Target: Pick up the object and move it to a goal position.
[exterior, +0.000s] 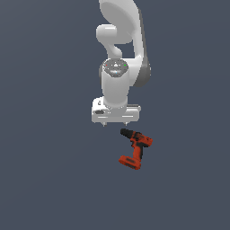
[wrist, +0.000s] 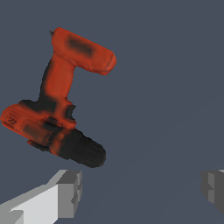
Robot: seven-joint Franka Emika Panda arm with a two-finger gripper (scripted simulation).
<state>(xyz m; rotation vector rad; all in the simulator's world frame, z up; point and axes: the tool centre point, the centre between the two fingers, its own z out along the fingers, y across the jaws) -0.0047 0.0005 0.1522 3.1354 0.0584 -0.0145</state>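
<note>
The object, a small red-orange power drill (exterior: 136,148) with a black chuck, lies on its side on the dark grey floor. Its chuck points toward the arm and its flat battery base lies farthest from the arm. My gripper (exterior: 115,124) hangs above the floor just behind the chuck, slightly to the exterior view's left of it. It is open and holds nothing. In the wrist view the drill (wrist: 57,100) fills one side of the picture, and the two grey fingertips (wrist: 70,192) stand wide apart with bare floor between them, the chuck lying just beyond one of them.
The white arm (exterior: 119,54) rises behind the gripper. A plain dark grey floor (exterior: 45,170) lies all around the drill, and nothing else shows on it.
</note>
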